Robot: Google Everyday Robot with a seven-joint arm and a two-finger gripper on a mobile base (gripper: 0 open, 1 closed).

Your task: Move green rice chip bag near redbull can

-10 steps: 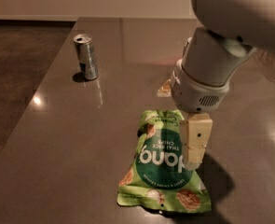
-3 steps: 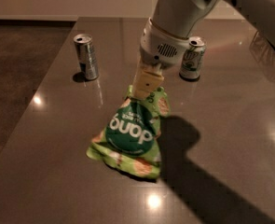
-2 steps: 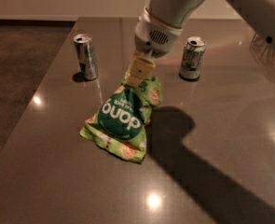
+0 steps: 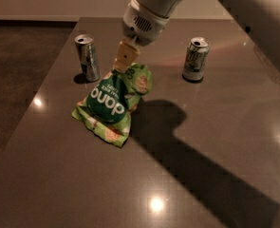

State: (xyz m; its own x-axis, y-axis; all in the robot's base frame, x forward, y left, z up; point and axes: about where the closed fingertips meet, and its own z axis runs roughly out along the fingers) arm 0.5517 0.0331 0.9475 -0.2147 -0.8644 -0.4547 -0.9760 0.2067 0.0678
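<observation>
Dark grey tabletop [image 4: 215, 127] | pincer [image 4: 124, 63] pinching crinkly light-green chip bag [image 4: 112, 103] top | lower gently beside slim silver-blue can [image 4: 87, 57], avoid tipping

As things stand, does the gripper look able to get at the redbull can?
Probably yes. The gripper, clamped on the top edge of the green rice chip bag, hangs close beside the redbull can with nothing between them; the soda can stands well off on the other side.

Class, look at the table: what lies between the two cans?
In the camera view, the claw, pinching the top of the bag, sits between the redbull can and the soda can.
</observation>
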